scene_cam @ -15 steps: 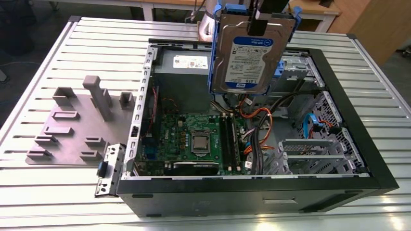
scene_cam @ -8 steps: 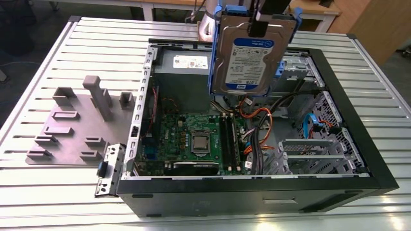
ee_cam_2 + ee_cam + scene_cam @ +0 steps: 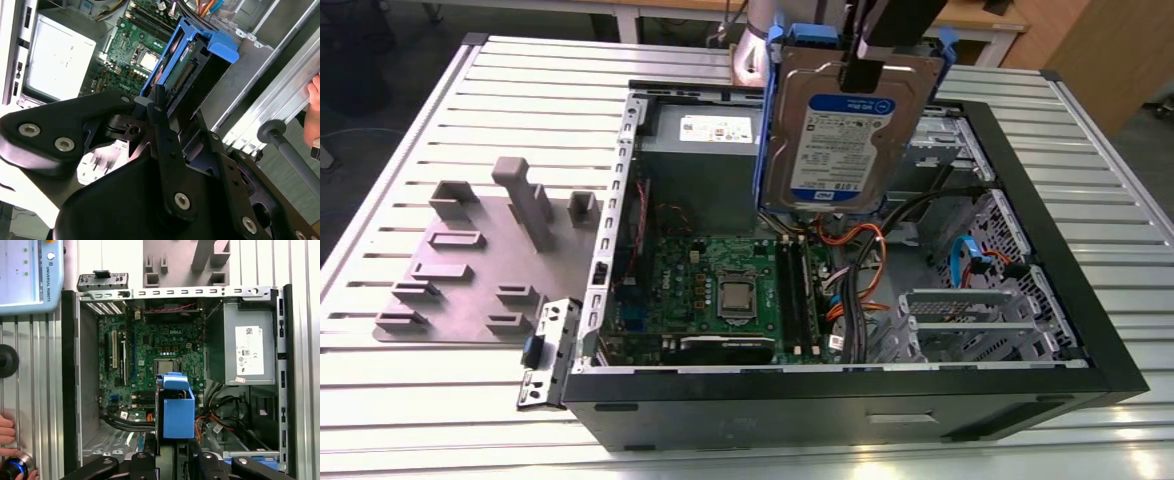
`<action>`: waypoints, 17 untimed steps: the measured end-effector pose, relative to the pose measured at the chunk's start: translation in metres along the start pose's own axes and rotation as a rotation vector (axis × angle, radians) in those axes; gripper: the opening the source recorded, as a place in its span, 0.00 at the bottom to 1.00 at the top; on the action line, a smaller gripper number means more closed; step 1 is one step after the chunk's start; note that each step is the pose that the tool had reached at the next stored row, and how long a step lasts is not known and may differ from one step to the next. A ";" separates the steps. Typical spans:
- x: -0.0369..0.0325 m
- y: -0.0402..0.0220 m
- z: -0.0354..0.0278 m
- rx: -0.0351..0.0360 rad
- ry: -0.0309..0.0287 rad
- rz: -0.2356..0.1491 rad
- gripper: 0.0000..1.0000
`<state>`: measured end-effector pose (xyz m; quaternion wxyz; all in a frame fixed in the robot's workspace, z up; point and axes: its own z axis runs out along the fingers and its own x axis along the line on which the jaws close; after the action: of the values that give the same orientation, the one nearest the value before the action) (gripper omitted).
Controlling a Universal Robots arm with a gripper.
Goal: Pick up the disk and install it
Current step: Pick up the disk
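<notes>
Holding disk (image 3: 834, 140) upright in gripper (image 3: 865, 72), upper centre of exterior view, fingers clamped on its top edge, label facing cam. Hanging over open PC case (image 3: 1107, 350), btwn grey PSU (image 3: 707, 135) and drive bays, w/ mobo (image 3: 720, 285) below. Disk (image 3: 178, 415) end-on above mobo in first wrist view. Pinched by black fingers (image 3: 161, 115) in second wrist view. Grey fixture plate (image 3: 467, 270) on slatted table (image 3: 454, 420), exterior view's left. Person's hand (image 3: 6, 434) at table edge.

Lab, slatted metal table (image 3: 454, 400), open computer (image 3: 827, 415)
</notes>
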<state>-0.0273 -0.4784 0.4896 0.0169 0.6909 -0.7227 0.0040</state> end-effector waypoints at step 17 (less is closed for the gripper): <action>0.0174 -0.0008 0.0006 0.0000 0.0007 0.000 0.35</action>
<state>-0.0273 -0.4958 0.4895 0.0172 0.6909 -0.7228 0.0042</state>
